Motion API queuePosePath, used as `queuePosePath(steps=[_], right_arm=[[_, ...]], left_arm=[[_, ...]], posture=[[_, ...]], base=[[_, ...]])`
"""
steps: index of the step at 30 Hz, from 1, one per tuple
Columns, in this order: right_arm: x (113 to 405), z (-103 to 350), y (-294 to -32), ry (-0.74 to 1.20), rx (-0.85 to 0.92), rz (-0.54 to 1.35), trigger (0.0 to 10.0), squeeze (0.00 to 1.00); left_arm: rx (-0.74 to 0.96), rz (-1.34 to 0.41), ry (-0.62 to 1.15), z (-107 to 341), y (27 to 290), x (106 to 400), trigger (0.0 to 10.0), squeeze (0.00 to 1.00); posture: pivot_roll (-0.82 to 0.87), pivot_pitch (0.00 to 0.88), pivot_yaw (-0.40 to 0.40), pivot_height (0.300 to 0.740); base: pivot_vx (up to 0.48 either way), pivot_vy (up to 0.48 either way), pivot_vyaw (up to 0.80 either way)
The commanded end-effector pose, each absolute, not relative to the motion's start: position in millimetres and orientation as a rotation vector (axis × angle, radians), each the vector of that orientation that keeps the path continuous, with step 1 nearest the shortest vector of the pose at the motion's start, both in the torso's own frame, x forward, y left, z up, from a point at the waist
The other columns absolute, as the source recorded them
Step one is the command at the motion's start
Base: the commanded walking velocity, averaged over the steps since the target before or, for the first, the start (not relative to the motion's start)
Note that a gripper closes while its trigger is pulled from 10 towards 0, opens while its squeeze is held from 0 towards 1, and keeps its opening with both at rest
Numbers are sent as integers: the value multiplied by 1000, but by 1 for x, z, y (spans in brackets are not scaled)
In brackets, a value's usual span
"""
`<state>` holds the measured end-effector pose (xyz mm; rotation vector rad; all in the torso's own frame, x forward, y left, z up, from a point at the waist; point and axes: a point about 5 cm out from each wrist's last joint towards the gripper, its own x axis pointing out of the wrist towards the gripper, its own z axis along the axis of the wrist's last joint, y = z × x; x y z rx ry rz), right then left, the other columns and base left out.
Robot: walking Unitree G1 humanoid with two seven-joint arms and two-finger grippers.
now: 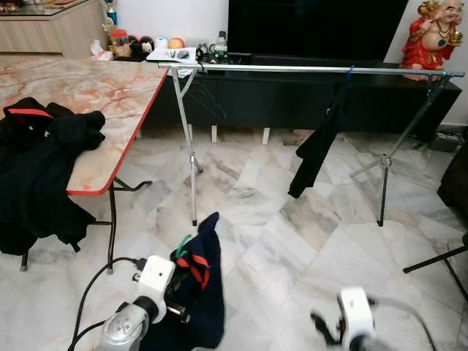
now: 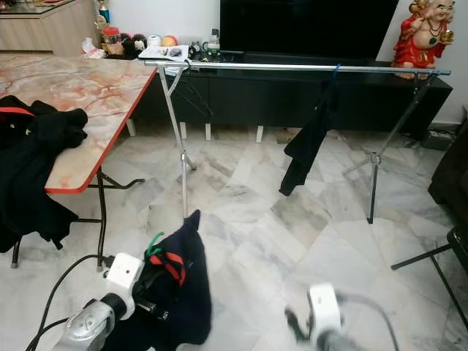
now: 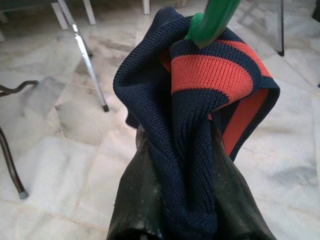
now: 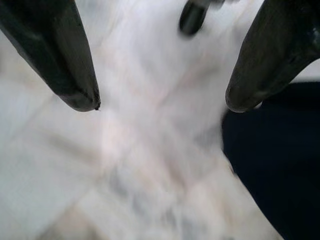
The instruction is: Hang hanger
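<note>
Your left gripper (image 1: 178, 291), fingers clenched on the green hanger (image 3: 212, 20) with its navy garment (image 1: 205, 285), sits low. The rail (image 1: 307, 69) runs crosswise at your 12 o'clock, well apart, so the left arm serves; the right gripper (image 4: 160, 107) hangs released.

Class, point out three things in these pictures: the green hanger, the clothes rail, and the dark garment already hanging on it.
Green hanger (image 3: 212, 20), left wrist view, its neck.
Clothes rail (image 1: 292, 69), left eye view, its horizontal bar.
Dark garment (image 1: 318, 146), left eye view, its middle.

Head cameras look down at the rail (image 1: 307, 69); wrist cameras hover near the floor (image 4: 150, 165).
</note>
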<state>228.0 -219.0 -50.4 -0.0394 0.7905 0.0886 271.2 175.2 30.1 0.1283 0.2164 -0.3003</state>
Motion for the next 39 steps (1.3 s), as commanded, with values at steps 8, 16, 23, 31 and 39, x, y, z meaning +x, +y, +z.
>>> queuePosePath(steps=[8,16,23,31,39], right_arm=[[187,-80,-199,895,107,-123,10000,0],[181,-83,-193,907,121,-106,10000,0],[168,-87,-208,957,93,-133,10000,0],[161,-90,-213,984,96,-151,10000,0],[165,-89,-211,980,112,-164,10000,0]], left_arm=[[129,-248,158,35,186,262,10000,0],[116,-292,186,29,178,258,10000,0],[103,-299,184,28,172,256,10000,0],[102,-306,183,30,175,259,10000,0],[107,-306,181,32,176,261,10000,0]], posture=[[91,0,-29,740],[75,0,-17,740],[73,0,-25,740],[62,0,-12,740],[71,0,-13,740]], base=[[0,0,0],[74,0,0],[304,0,0],[338,0,0],[372,0,-142]])
